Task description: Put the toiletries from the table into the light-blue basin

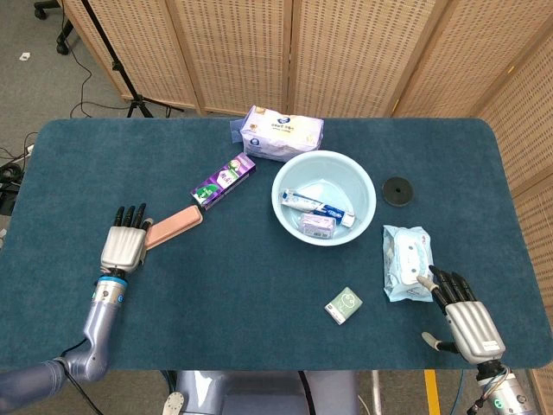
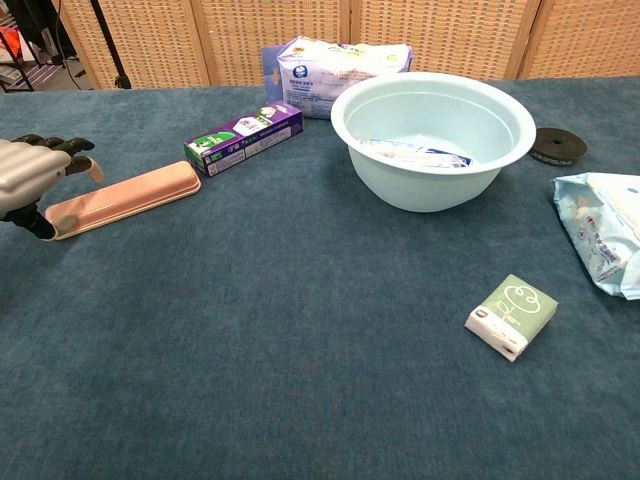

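Left hand (image 1: 123,249): palm down, fingers extended, apparently pushing something. Right hand (image 1: 467,319): palm down, fingers spread, holding nothing.

Place read as robot lab or recording studio, not home. Table (image 1: 69,164) covered in dark teal carpet-like cloth, staged for demo. Woven rattan folding screens (image 1: 346,52) stood behind as backdrop, closing off rest of room. Grey carpeted floor (image 1: 34,86) at far left carried black tripod leg (image 1: 117,65), loose cables (image 1: 82,65) and office-chair castor (image 1: 47,10). Yellow tape mark (image 1: 430,391) showed on floor near front edge. Toiletries laid out, some close together, like test props.
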You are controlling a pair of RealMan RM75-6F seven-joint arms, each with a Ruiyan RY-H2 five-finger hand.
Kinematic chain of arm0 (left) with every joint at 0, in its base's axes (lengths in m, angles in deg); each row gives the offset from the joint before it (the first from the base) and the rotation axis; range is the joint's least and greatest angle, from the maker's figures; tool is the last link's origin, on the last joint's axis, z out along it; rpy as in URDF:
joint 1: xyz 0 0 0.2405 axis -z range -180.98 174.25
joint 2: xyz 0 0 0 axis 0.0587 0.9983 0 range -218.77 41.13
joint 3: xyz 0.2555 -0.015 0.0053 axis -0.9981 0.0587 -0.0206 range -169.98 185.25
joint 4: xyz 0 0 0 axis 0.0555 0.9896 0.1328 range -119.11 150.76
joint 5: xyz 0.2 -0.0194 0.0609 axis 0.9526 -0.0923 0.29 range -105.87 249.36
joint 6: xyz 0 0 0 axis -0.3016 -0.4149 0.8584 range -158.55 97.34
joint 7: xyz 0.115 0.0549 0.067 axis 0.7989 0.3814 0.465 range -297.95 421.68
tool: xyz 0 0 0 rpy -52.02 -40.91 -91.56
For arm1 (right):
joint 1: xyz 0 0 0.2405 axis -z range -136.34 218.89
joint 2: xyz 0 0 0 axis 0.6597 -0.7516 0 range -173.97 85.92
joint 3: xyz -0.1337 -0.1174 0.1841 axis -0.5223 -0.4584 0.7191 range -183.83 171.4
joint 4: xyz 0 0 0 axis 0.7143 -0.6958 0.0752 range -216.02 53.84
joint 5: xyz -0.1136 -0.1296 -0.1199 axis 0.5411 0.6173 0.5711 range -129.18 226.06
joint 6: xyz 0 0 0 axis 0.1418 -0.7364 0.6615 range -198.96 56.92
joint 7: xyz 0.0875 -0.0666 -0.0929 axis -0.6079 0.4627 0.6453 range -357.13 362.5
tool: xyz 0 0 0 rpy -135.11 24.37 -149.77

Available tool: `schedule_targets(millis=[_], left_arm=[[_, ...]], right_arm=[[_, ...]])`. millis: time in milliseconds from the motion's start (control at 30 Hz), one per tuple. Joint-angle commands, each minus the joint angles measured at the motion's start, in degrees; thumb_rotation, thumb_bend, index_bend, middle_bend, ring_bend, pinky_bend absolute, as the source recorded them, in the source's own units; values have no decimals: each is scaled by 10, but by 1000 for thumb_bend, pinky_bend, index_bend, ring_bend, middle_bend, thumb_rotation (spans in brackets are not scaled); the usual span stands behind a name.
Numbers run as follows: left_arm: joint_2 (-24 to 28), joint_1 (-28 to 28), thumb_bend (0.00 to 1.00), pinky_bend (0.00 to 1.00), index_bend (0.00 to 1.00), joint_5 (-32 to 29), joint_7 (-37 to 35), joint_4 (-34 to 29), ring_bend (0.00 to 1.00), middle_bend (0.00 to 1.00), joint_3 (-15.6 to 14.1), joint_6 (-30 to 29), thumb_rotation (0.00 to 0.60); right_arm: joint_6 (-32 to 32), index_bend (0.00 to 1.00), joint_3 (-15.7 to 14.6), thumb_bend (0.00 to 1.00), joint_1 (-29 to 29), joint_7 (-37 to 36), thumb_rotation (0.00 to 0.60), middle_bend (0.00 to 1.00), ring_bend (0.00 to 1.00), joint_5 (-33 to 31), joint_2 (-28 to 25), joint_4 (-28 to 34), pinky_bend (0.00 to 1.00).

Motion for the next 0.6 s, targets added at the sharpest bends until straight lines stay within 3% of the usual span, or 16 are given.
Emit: schedule_targets(millis=[33,300,400,600], left_arm=[[6,-4,266,0,250,1,0,5,0,0,1,-2,600],[29,-11,265,0,250,-12,-3,11,0,0,27,-16,600],[41,-11,262,0,250,-29,4,-29,0,0,50,-30,600],[62,6,254,0,250,-127,97,-131,0,0,88,-32,600]], right_arm=[[0,124,0,208,0,0,600,0,0,0,0,0,0],[2,124,-1,209,-1,4,600,0,0,0,2,0,0],[4,123,-2,209,-1,5,600,0,0,1,4,0,0],[2,124,-2,208,-1,0,600,0,0,4,3,1,0]])
